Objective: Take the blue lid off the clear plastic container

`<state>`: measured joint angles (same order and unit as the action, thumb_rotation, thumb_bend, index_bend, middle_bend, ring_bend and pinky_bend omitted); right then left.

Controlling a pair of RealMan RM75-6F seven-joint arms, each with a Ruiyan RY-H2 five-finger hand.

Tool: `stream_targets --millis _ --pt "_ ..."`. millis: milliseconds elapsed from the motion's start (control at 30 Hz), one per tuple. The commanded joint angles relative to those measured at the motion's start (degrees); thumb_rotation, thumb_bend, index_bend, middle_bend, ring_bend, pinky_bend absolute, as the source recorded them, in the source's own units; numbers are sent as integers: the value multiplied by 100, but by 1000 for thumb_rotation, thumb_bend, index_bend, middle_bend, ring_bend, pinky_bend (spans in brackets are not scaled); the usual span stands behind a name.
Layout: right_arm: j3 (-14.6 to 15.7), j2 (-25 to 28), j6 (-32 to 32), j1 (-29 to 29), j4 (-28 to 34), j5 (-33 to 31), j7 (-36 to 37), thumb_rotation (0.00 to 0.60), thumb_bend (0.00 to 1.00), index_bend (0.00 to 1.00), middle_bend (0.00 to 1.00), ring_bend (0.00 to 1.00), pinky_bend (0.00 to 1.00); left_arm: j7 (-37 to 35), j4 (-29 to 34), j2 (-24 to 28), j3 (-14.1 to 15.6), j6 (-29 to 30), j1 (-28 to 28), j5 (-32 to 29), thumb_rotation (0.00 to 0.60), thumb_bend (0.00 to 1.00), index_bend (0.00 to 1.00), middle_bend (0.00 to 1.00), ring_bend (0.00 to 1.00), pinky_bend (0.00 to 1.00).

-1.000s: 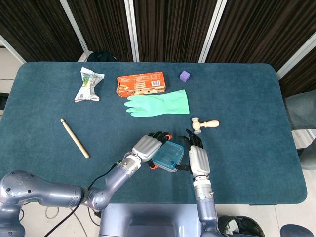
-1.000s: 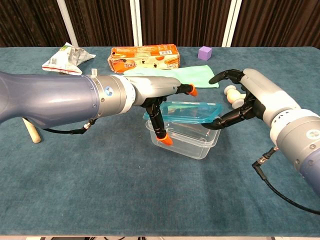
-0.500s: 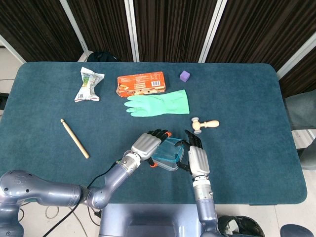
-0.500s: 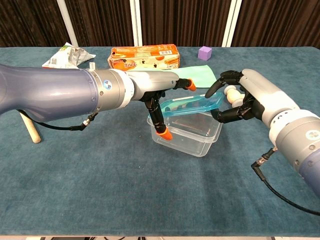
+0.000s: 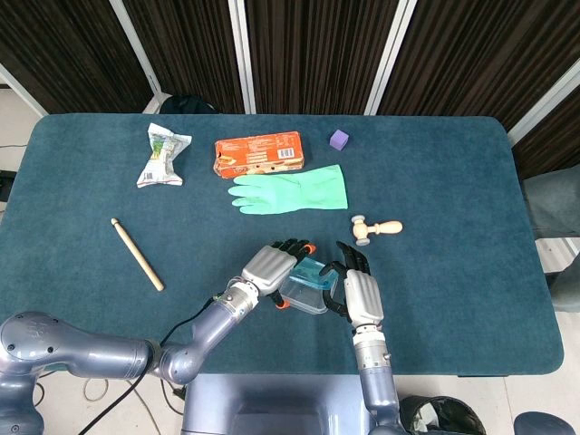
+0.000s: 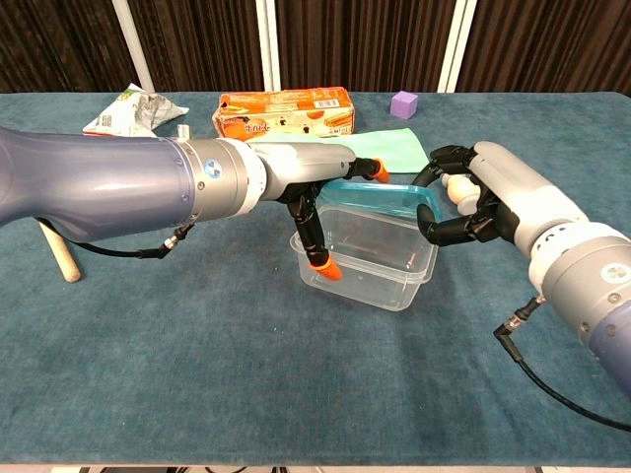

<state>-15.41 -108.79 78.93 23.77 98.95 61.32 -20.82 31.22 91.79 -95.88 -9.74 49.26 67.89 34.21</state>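
The clear plastic container [image 6: 373, 264] [image 5: 302, 296] stands on the blue table near the front middle. My left hand [image 6: 314, 192] [image 5: 271, 266] is spread open around its left end, one orange-tipped finger down the front wall and the others over the far rim. The blue lid [image 6: 380, 194] [image 5: 314, 272] hangs tilted above the container, off its rim on the near side. My right hand [image 6: 485, 197] [image 5: 359, 290] pinches the lid's right edge with curled fingers. Whether the lid's far left corner still touches the container is hidden by my left hand.
A green rubber glove [image 5: 294, 190], an orange box [image 5: 259, 154] and a purple cube [image 5: 339, 139] lie behind the container. A small wooden mallet [image 5: 375, 228] sits just beyond my right hand. A wooden stick [image 5: 137, 254] and a crumpled packet [image 5: 163, 155] lie at the left.
My right hand has closed on the lid's right edge and lifted it. The lid has risen from resting on the container to hanging tilted above it. The left hand stayed open at the container.
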Motion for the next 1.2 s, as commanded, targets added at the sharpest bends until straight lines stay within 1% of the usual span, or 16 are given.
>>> stream_targets --millis 33,300,600,1067,1200 --pt "-2 20 -8 -4 -7 18 23 600 642 498 109 0 0 -16 6 -2 -24 19 3 13 600 0 0 0 0 142" --pt "-7 90 -21 -18 -41 116 138 600 643 548 121 0 0 -154 114 65 -244 140 11 194 600 0 0 0 0 142" --pt "-23 116 -21 -9 -110 228 222 600 643 586 128 0 0 -171 352 272 -412 207 55 305 600 0 0 0 0 142" --pt "-229 206 0 59 -77 250 189 600 644 609 135 0 0 -288 609 508 -481 204 44 390 600 0 0 0 0 142" --pt "-353 219 -5 105 -92 221 191 600 644 609 135 0 0 -355 646 567 -531 234 28 399 600 0 0 0 0 142"
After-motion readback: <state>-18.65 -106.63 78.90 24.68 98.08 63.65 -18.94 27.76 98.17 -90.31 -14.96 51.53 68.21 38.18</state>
